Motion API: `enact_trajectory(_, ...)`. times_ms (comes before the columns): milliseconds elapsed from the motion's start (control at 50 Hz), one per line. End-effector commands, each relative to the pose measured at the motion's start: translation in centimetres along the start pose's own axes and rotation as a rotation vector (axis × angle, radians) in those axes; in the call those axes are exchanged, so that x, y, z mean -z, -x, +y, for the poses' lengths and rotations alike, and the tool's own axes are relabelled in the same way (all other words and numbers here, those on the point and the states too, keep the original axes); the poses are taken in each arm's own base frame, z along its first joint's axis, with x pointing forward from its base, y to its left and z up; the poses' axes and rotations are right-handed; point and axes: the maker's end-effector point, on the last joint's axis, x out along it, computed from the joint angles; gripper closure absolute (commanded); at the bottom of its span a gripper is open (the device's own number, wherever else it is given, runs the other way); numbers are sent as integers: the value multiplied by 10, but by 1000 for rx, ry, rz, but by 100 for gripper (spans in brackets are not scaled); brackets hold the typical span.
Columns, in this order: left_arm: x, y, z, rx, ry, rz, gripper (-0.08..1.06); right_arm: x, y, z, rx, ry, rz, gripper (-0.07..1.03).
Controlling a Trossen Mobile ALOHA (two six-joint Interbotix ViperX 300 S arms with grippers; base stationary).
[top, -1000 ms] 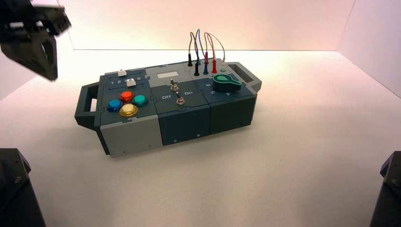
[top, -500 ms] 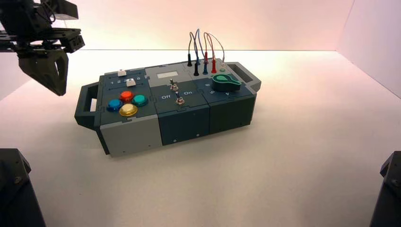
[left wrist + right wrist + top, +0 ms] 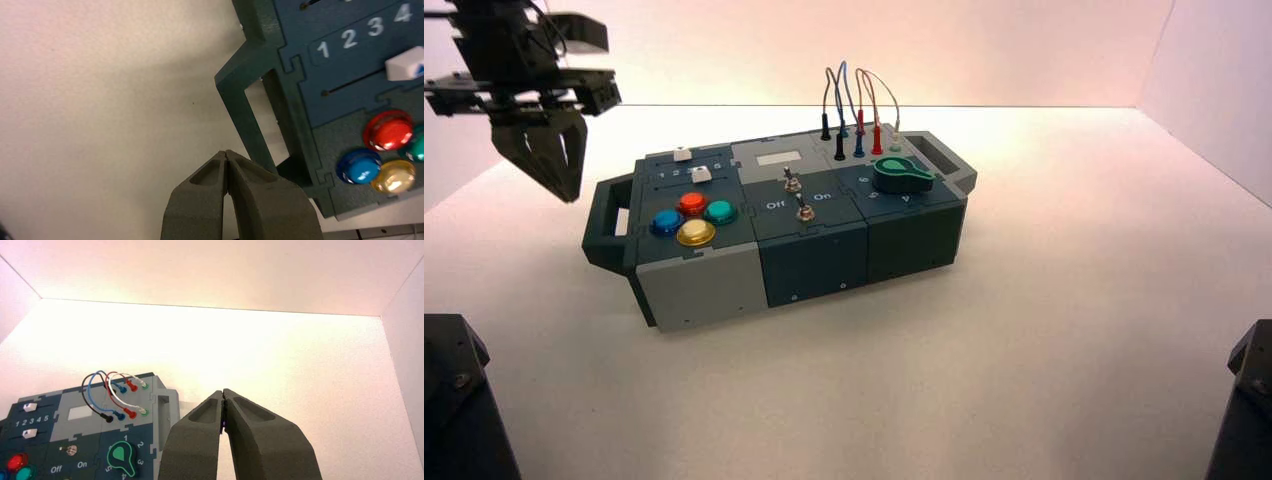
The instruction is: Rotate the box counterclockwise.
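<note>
Left pincer (image 3: 557,160), clenched, hovers just left of the box (image 3: 774,215) and its left handle (image 3: 609,222); right pincer (image 3: 223,407) clenched, empty.

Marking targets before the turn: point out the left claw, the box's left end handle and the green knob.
left claw (image 3: 227,156), left wrist view: where its closed tips meet.
left end handle (image 3: 239,107), left wrist view: the outer bar of the loop.
green knob (image 3: 902,175), high view: the middle of its cap.

A white tabletop (image 3: 1024,340) enclosed by plain white walls (image 3: 984,50).
</note>
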Motion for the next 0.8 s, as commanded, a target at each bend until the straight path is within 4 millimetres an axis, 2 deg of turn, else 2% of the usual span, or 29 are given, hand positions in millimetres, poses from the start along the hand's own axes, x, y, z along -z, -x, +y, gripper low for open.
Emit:
enact_trajectory(20,-7,-2,-1,-1,-10,7,101,-10,1,1,-2,-2,-31,98)
enact_trajectory(280,-15,-13,-15,1,-55,36,101,-10,1,0,-1,-3,-31,98)
enact_trajectory(540,-30,-9,-25,-1,-88,7,101,-10,3,0,0,-5,-36,98)
enact_trajectory(800,-44,-5,-44,2,-141,-30,101,-9,3,-1,3,-8,-36,98)
